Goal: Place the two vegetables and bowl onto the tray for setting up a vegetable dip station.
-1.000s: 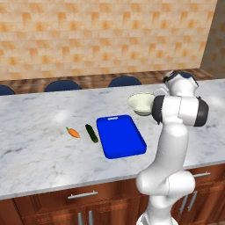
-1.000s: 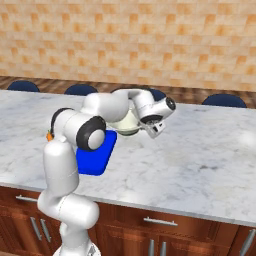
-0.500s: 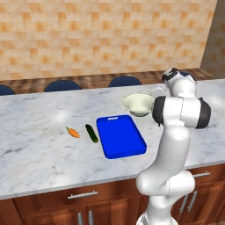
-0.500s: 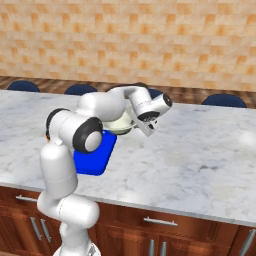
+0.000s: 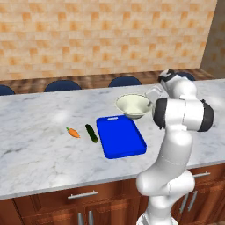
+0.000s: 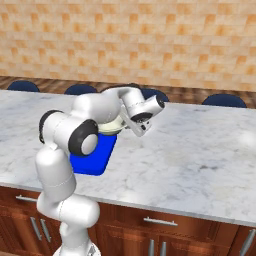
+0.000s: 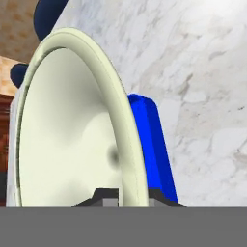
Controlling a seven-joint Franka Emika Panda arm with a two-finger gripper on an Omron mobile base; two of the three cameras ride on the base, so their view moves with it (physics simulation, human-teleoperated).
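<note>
Over the bench [image 5: 39,132] I've got the bowl [image 5: 133,105] in the air, pincer [image 5: 153,94] clamped on its right rim; hand view shows the wall pinched between the tips. Bowl sits above the tray's [image 5: 121,136] far end, by the slot handle, mouth roughly upward with a slight tilt. Tray lies just below and toward me from the bowl, long axis running away from me, slightly skewed. Judging by that, the coming move is nearer and down. Cucumber [image 5: 91,133] lies just left of the tray, roughly parallel to it; carrot [image 5: 73,132] further left, both on the bench.
</note>
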